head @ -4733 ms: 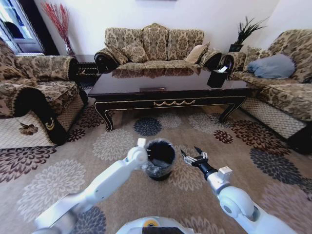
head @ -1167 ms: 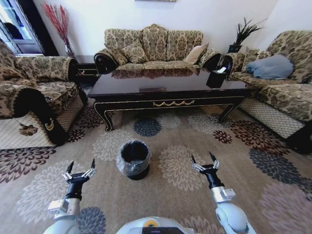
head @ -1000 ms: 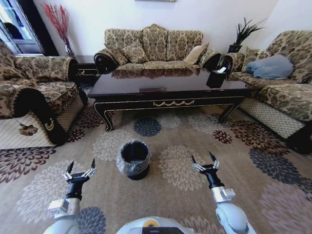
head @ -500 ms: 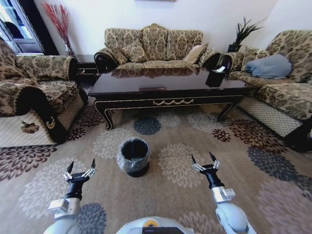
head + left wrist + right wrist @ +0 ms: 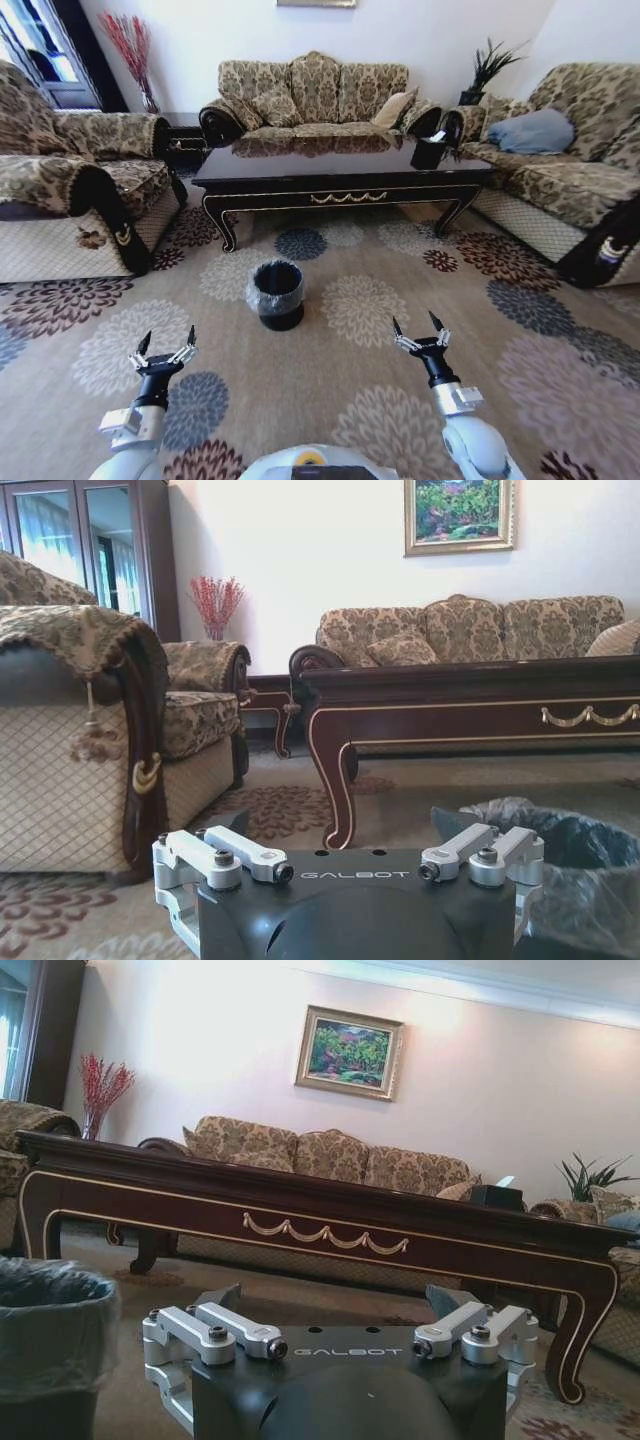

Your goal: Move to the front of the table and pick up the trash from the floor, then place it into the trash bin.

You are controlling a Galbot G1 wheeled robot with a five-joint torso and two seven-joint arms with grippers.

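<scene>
Your left gripper (image 5: 166, 345) and right gripper (image 5: 420, 332) sit low in frame, both spread wide and empty — the trash bin (image 5: 277, 294) stands between, mid-frame, before the table (image 5: 340, 170).

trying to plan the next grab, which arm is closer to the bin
Left, marginally. The bin stands on the carpet left of centre, nearer the left gripper than the right gripper. Both are open, empty and held low. No trash is visible on the floor, so it hardly matters yet.
</scene>
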